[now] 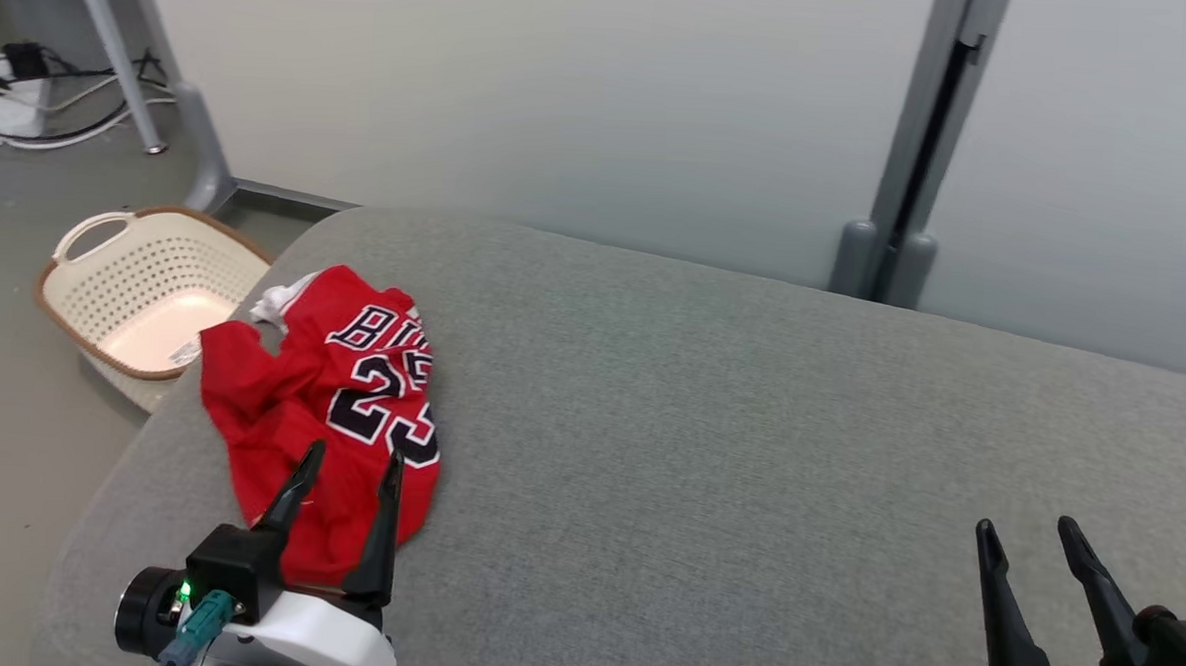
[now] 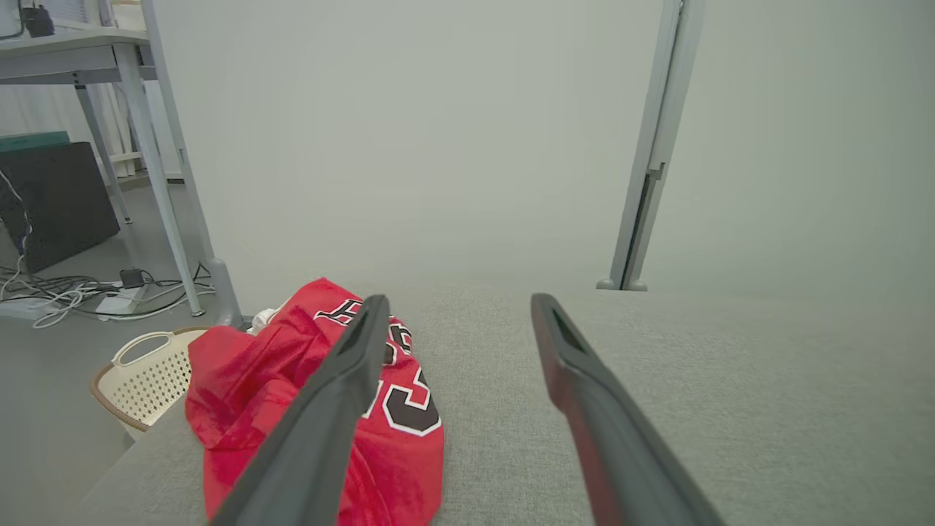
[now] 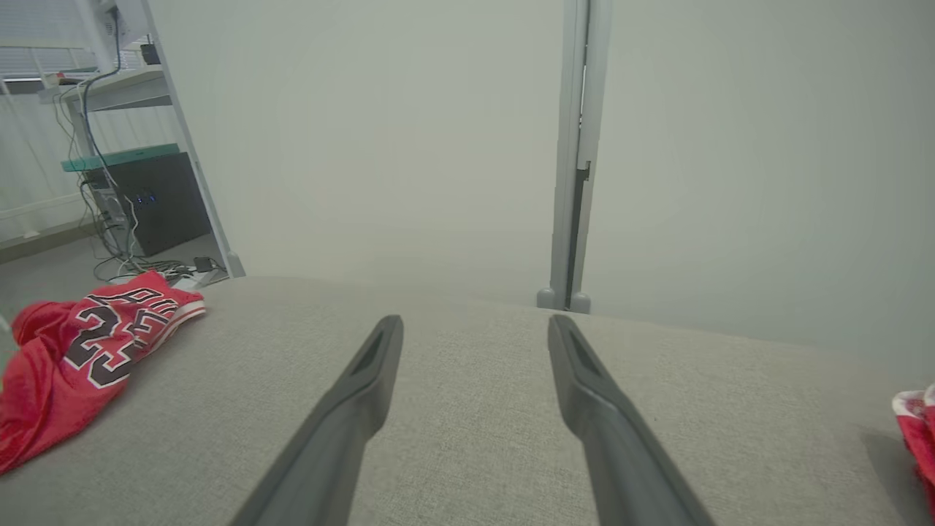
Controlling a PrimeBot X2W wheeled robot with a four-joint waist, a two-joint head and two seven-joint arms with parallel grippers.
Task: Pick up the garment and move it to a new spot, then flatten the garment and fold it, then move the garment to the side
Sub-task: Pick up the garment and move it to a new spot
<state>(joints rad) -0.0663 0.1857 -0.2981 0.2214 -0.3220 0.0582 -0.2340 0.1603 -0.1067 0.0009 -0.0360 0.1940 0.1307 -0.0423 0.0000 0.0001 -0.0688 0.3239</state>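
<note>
The garment [image 1: 325,406] is a red basketball jersey with black-and-white lettering and the number 23. It lies crumpled near the left edge of a grey padded surface [image 1: 750,410]. My left gripper [image 1: 356,453] hovers open over the jersey's near end, nothing between its fingers. In the left wrist view the jersey [image 2: 394,438] lies under and left of the left finger, and the left gripper [image 2: 456,307] is open. My right gripper [image 1: 1025,530] stands open at the lower right, far from the jersey. The right wrist view has the jersey [image 3: 80,358] at far left and the right gripper [image 3: 475,325] open.
A cream perforated laundry basket [image 1: 105,277] sits on the floor left of the surface. Grey partition panels with a post [image 1: 911,147] stand behind it. Cables and a table leg [image 1: 115,52] are at the far left. Another bit of red cloth [image 3: 919,431] shows at the right wrist view's right edge.
</note>
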